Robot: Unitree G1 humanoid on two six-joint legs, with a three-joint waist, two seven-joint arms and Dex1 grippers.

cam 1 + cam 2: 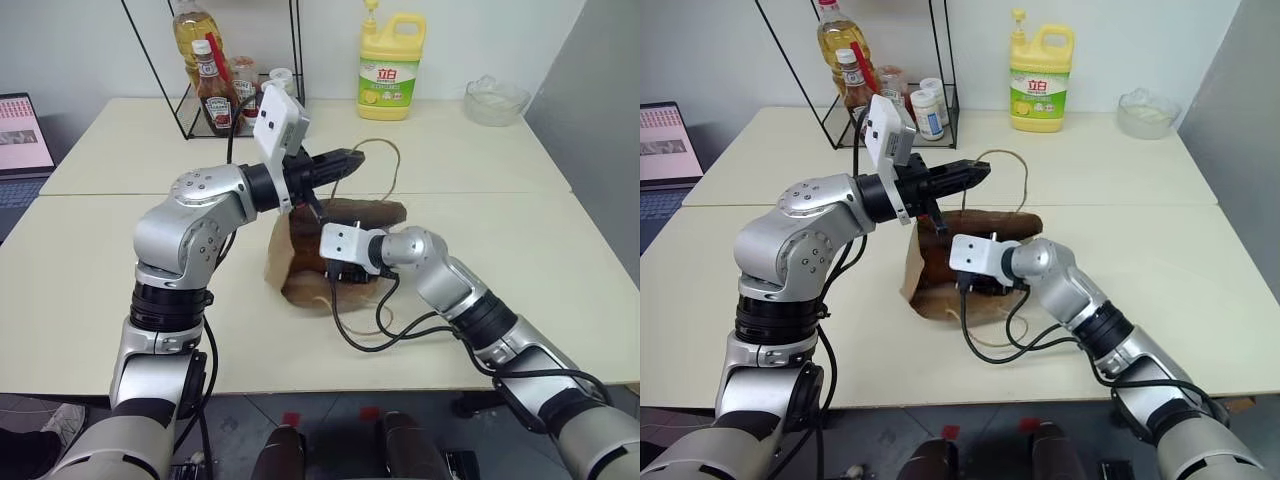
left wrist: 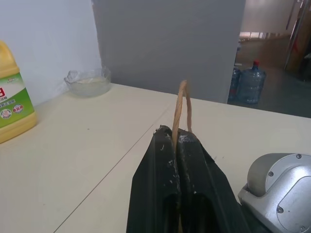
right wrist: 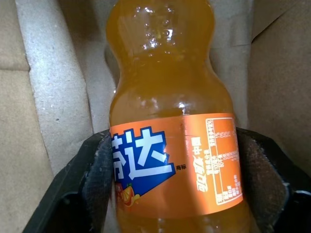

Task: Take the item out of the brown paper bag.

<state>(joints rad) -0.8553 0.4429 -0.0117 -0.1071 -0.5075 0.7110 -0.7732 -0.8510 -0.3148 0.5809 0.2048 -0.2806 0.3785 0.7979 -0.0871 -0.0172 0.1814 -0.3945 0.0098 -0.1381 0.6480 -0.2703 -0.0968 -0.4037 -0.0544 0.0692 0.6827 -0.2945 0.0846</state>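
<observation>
Two fingers of our right gripper (image 3: 172, 189) flank the bottle (image 3: 170, 126) inside the paper bag (image 1: 290, 262), its length running straight ahead between them, while our left gripper (image 1: 335, 163), pinched shut, lifts a handle (image 2: 182, 104).

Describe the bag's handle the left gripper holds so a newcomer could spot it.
On the cream table, mid-front, sits a brown paper bag. Above it, the left gripper pinches a thin tan cord handle, arching upward, unlike the black cable lying loose below.
</observation>
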